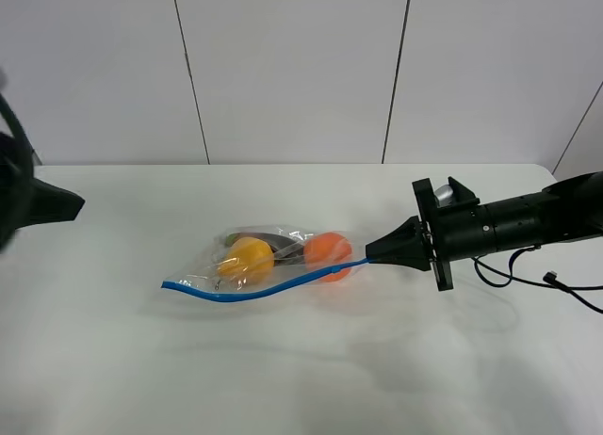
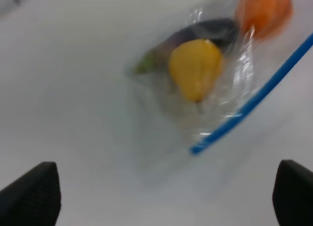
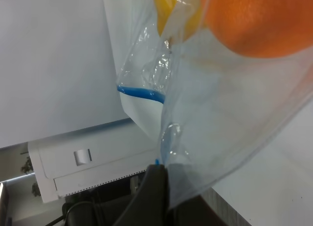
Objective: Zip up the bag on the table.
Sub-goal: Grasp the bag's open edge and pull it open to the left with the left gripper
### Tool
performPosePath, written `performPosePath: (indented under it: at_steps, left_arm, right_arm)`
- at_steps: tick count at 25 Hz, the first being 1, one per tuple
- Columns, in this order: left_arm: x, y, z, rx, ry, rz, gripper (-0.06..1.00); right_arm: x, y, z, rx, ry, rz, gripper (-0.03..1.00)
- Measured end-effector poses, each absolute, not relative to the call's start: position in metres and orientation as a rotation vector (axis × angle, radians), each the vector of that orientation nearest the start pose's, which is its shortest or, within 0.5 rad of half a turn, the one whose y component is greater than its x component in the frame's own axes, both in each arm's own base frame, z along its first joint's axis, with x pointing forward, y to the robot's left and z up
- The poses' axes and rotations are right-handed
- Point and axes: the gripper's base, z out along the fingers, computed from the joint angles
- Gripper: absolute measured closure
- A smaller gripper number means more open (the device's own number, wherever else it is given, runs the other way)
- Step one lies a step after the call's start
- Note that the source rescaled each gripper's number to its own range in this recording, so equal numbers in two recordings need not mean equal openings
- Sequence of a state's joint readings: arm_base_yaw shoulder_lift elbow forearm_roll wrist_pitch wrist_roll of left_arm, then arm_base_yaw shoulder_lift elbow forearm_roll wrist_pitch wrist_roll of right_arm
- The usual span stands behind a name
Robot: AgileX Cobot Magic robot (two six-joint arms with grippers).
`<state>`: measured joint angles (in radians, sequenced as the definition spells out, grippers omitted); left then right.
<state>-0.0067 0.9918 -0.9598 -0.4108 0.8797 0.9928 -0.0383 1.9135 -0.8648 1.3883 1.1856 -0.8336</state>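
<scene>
The clear bag (image 1: 273,258) lies on the white table (image 1: 311,369) near the middle. It holds a yellow pear (image 1: 247,258), an orange (image 1: 329,253) and a dark item (image 1: 273,240). Its blue zipper strip (image 1: 254,292) runs along the near edge. My right gripper (image 1: 374,255) is shut on the strip's right end; the right wrist view shows its tips (image 3: 157,176) pinching the bag's corner (image 3: 205,138). My left gripper (image 2: 161,199) is open and empty, apart from the bag's left end (image 2: 195,89). The left arm (image 1: 38,204) is at the far left.
A white panelled wall (image 1: 292,68) stands behind the table's far edge. A black cable (image 1: 556,282) trails on the table by the right arm. In the right wrist view a white box (image 3: 93,162) shows beyond the table.
</scene>
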Motion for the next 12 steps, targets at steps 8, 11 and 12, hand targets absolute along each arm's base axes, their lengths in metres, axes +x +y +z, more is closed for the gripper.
performPosePath:
  at_steps: [8, 11, 12]
  left_arm:
    - [0.227, -0.053, 0.338, 1.209, 1.865, 0.078, -0.05]
    - [0.229, -0.079, 0.319, 1.279, 1.829, 0.034, -0.05]
    - [0.228, -0.089, 0.314, 1.296, 1.813, 0.016, -0.05]
  right_arm:
    - [0.303, 0.071, 0.146, 0.256, 2.596, 1.700, 0.97]
    - [0.303, 0.072, 0.147, 0.258, 2.590, 1.702, 0.97]
    - [0.303, 0.072, 0.147, 0.259, 2.589, 1.703, 0.97]
